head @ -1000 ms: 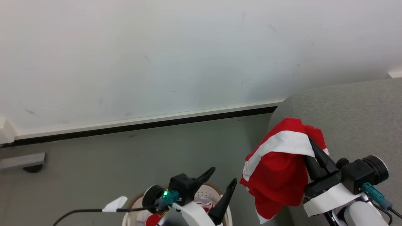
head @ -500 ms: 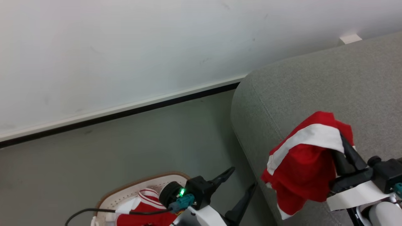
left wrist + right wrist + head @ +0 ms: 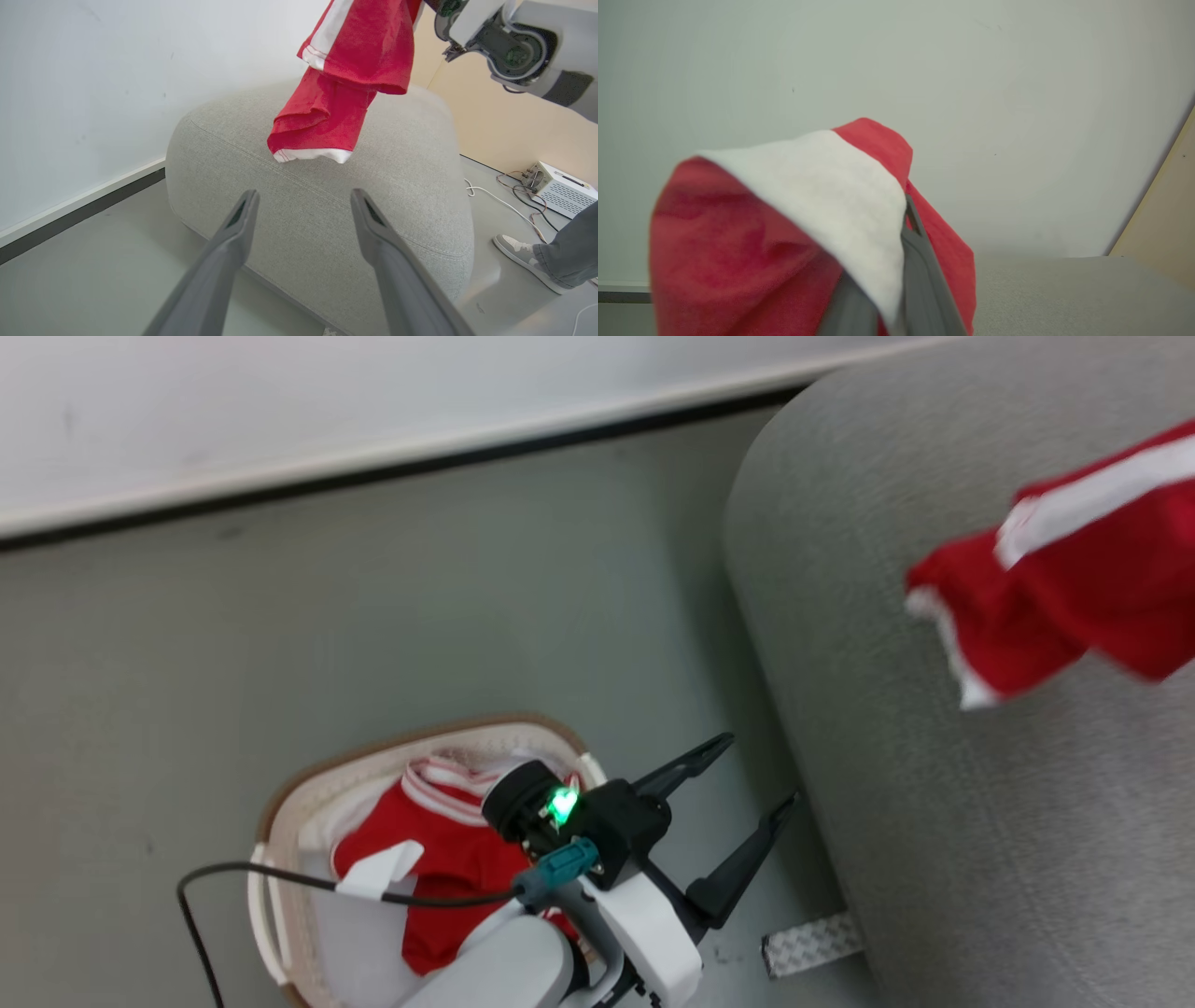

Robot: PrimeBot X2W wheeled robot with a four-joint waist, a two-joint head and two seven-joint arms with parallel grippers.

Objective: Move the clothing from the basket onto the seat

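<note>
A red garment with a white stripe (image 3: 345, 70) hangs in the air over the grey sofa (image 3: 327, 210), held from above by my right gripper (image 3: 903, 219), which is shut on it. In the head view this garment (image 3: 1074, 607) is blurred at the upper right above the sofa (image 3: 934, 821). Its hem hangs just above the cushion. More red clothing with striped trim (image 3: 448, 840) lies in the cream basket (image 3: 280, 793) on the floor. My left gripper (image 3: 761, 770) stands open and empty between the basket and the sofa; its fingers (image 3: 233, 233) point at the sofa's side.
A pale white cloth (image 3: 345, 933) lies in the basket beside the red clothing. A metal tread strip (image 3: 808, 943) sits at the sofa's foot. A person's shoe (image 3: 518, 249), a white box (image 3: 560, 189) and cables lie beyond the sofa. A wall and dark baseboard (image 3: 373, 476) run behind.
The head camera has tilted down and turned, bringing the basket into fuller view. My right gripper has carried the garment farther over the sofa. The left gripper stays open.
</note>
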